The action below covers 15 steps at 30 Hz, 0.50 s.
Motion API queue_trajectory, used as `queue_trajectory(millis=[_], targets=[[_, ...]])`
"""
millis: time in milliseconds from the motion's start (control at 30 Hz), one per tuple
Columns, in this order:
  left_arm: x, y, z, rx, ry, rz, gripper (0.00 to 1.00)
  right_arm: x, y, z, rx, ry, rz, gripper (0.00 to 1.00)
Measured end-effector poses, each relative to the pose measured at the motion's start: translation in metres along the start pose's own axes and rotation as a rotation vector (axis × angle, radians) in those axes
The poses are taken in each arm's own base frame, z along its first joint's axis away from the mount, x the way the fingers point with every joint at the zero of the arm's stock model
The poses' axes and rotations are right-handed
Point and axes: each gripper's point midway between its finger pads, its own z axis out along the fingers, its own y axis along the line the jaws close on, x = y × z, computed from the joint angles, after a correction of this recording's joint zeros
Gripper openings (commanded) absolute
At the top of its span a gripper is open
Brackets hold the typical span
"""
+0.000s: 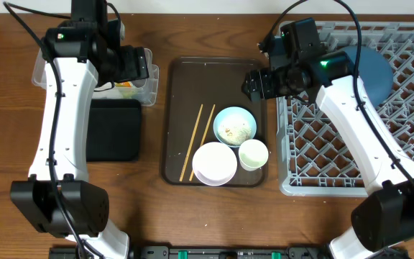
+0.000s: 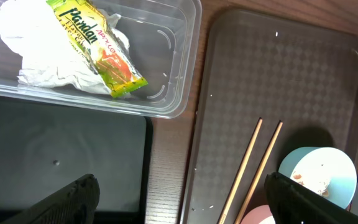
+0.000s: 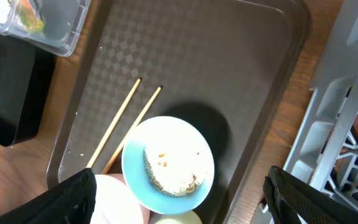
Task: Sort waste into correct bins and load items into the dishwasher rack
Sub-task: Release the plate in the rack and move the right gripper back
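**A:** lol ok, right pincer [image 3: 188, 199] first: fingers are spread wide and nothing's gripped. The light blue bowl [image 3: 168, 163] is seen straight below it on the brown tray [image 3: 229, 62], with rice scraps [image 3: 169, 173] stuck inside. The white bowl [image 3: 120, 202] and pale green cup [image 3: 174, 219] are tucked against that bowl, right by the fingertips. A bit ahead, the chopsticks [image 3: 126, 121] are laid side by side on the tray. Off to one side the dishwasher rack [image 3: 347, 124] is parked, and the dark blue plate [image 1: 372, 75] is found in it, further out from the pincer.

**B:** Left pincer [image 2: 185, 202] is splayed wide too, nothing held. The black tray [image 2: 61, 149] is spotted just under one finger, on the desk [image 2: 166, 162]. Just ahead, the clear tub [image 2: 166, 56] is placed, with the crumpled napkin [image 2: 48, 62] dumped in it and the snack wrapper [image 2: 98, 43] laid on top.
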Motion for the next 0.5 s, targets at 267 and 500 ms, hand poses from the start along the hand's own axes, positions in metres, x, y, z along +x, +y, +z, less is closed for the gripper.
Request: queue_trajectory(millis=[267,500], targets=[[0.0000,0.0000,0.0000,0.000,0.000,0.002,1.00,0.0021,-0.0016,0.0000,0.009,0.008,0.012,0.84],[0.0001,-0.0005,0.0000,0.003,0.001,0.000,1.00,0.0080,-0.0033,-0.0001,0.017,0.031,0.034,0.82]])
